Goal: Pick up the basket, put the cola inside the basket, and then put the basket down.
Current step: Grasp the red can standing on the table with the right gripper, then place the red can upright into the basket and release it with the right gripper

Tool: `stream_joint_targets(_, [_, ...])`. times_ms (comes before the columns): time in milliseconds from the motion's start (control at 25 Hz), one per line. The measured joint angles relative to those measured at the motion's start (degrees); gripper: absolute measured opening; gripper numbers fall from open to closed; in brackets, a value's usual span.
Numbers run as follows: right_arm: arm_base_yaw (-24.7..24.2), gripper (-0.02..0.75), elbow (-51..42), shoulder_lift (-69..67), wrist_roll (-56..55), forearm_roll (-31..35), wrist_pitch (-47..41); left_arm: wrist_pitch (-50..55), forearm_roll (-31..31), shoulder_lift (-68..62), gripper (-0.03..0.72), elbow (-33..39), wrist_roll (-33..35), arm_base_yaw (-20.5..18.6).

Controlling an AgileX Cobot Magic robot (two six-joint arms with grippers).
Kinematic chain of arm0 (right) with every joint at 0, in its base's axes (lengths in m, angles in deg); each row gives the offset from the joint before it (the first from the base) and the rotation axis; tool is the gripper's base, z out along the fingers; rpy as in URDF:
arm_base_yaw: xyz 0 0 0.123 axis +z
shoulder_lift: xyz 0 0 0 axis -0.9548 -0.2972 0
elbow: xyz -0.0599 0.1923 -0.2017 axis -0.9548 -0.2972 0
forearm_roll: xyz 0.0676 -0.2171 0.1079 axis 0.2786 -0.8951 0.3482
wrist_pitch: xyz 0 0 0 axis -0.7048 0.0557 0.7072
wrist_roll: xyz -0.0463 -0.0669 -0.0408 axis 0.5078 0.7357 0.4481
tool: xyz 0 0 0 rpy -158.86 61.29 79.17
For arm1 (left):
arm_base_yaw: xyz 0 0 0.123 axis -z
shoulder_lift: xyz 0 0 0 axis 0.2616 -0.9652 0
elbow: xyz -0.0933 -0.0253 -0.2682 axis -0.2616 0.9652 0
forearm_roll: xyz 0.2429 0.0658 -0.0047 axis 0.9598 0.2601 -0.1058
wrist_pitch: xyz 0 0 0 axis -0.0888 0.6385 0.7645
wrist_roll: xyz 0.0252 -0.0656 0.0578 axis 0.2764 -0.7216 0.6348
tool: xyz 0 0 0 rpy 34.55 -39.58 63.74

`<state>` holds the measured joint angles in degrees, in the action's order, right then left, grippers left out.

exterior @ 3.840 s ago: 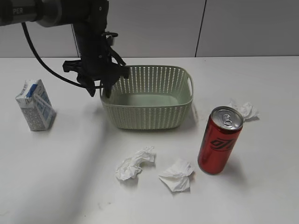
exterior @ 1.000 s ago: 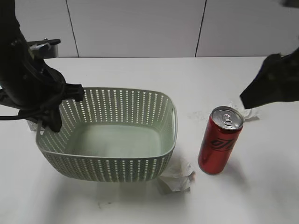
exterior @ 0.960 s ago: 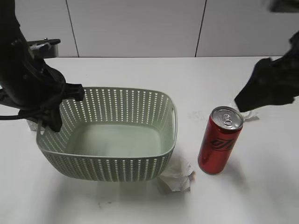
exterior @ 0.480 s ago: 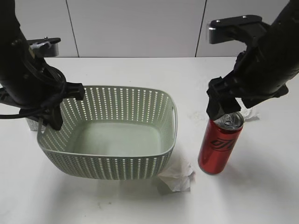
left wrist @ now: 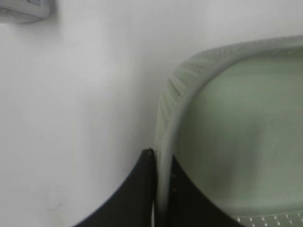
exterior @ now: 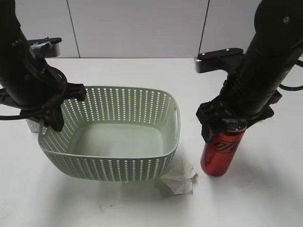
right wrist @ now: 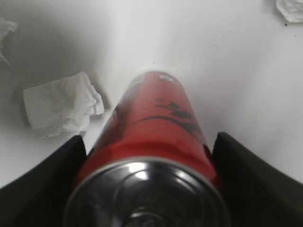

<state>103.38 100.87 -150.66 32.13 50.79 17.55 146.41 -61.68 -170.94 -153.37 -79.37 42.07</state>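
Left black tool (left wrist: pixel 158 189) pinched shut on the thin rim of the pale green plastic basket with little holes in its walls (exterior: pixel 118 137), one finger outside the wall and one inside. Held that way so the basket hangs up off the white surface (exterior: pixel 142 208), tipped a bit, open side up and ready to take something. Nothing inside it yet.

Right black tool (right wrist: pixel 147 184) down around the top of the tall red metal cola can (exterior: pixel 221 151), fingers spread wide, one on each side. A gap on both sides, so not squeezing yet. Can standing up straight on the surface, just to the right of the basket, not touching it. Likely lined up like this so the fingers can close on the can near its silver top.

Crumpled white tissue (exterior: pixel 180 176) lying near the can's foot, partly under the basket's corner. Might get bumped.
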Motion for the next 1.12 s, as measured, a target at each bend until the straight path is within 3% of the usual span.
stream_joint_targets(120, [0.00,0.544,0.02,-0.17,-0.07,0.00,-0.72,-0.33,-0.54,0.00,0.000,0.00,0.00,0.00])
stream_joint_targets(560, [0.00,0.538,5.27,0.41,2.51,-1.40,-9.01,-4.30,-2.88,0.00,0.000,0.00,0.05,0.00])
stream_joint_targets(720, [0.00,0.538,11.49,3.23,3.87,-3.21,-15.65,-5.25,-4.65,0.00,0.000,0.00,0.05,0.00])
stream_joint_targets(920, [0.00,0.538,22.31,8.79,4.57,-3.30,-17.74,-5.70,-5.08,0.00,0.000,0.01,0.05,0.00])
stream_joint_targets(1120, [0.10,0.538,33.16,10.45,5.93,2.29,-18.13,-6.30,-5.08,0.00,0.000,0.01,0.05,0.17])
